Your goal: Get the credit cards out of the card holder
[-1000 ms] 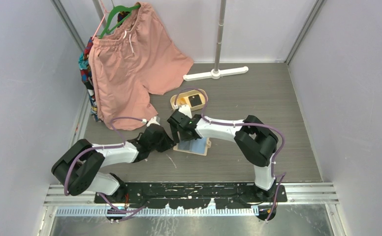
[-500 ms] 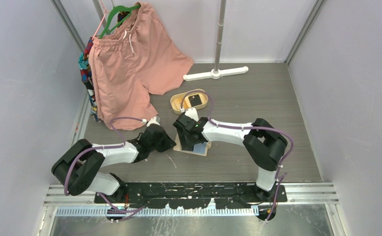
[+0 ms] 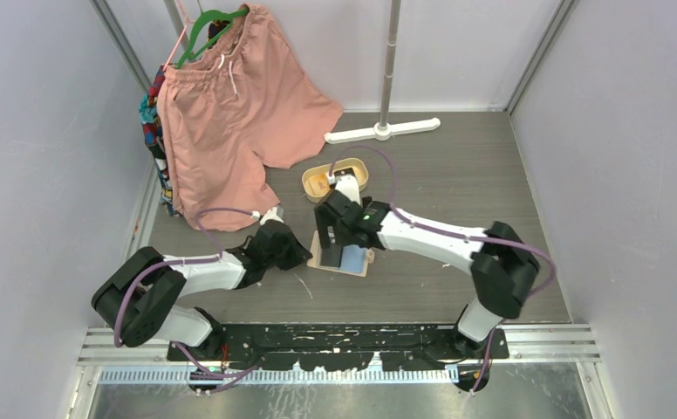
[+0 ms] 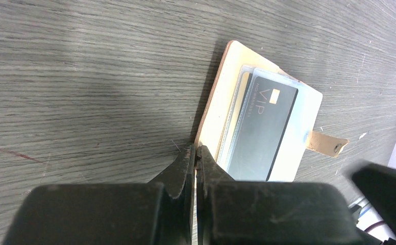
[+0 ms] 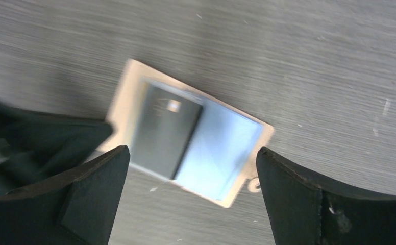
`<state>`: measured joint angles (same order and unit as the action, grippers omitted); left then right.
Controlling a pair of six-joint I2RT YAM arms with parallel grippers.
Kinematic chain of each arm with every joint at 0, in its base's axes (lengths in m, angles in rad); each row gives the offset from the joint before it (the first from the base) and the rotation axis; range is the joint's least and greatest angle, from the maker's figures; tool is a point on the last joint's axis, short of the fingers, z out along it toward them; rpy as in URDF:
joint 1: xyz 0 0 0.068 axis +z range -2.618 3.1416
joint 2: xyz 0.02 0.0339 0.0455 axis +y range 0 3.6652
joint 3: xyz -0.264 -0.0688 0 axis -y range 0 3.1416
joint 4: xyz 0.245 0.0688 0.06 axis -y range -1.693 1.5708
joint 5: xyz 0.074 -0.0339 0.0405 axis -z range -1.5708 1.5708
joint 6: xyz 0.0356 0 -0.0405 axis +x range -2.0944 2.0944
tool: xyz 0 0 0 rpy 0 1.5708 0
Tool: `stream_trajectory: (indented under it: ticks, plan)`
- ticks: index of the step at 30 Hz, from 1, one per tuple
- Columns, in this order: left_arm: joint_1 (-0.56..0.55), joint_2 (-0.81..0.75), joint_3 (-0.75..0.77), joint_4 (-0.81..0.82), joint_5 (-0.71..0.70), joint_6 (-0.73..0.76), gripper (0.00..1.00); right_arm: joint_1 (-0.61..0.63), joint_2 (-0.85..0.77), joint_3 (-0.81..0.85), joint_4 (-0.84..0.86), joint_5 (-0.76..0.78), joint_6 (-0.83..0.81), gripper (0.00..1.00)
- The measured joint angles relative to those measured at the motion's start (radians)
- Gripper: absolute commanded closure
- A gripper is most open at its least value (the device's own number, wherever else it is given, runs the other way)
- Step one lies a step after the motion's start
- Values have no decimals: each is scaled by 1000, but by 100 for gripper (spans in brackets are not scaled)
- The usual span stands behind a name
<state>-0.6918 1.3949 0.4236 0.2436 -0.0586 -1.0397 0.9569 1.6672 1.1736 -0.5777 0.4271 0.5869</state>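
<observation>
Card holder [image 4: 220, 109] is laid open on counter [image 4: 83, 76], black credit card [image 4: 262, 130] in its pocket. Left end effector [image 4: 196, 153], closed, is set at its edge, likely as anchor. Right end effector [image 5: 191, 153] is spread wide above it.

The card holder [image 4: 220, 104] is beige with a pale blue pocket, the top card [image 4: 261, 130] in it is black with a small gold square, the table [image 4: 83, 76] is grey with wood grain, and the shorts [image 3: 230, 113] are salmon pink.

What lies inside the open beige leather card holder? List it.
A dark grey plastic VIP card lies in the beige leather card holder's clear sleeve. The edge of a yellow and black card shows beneath it.
</observation>
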Motion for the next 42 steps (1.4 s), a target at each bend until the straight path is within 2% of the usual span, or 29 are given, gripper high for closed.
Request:
stream_trajectory:
  ticks: [5, 7, 12, 20, 33, 37, 42]
  plan:
    - [0, 0, 0, 0, 0, 0, 100, -78, -170, -82, 182, -209, 73, 0]
    - [0, 0, 0, 0, 0, 0, 100, -129, -182, -140, 261, -303, 120, 0]
    - [0, 2, 0, 3, 0, 0, 100, -214, -119, -290, 401, -505, 245, 0]
    - [0, 2, 0, 3, 0, 0, 100, -215, -30, -370, 650, -693, 371, 1]
    - [5, -8, -3, -5, -10, 0, 100, -229, 24, -478, 949, -753, 500, 2]
    - [5, -9, -4, -6, -11, 0, 100, -227, 7, -510, 982, -723, 529, 1]
    - [5, -9, -4, -6, -10, 0, 100, -218, -58, -553, 946, -648, 535, 1]
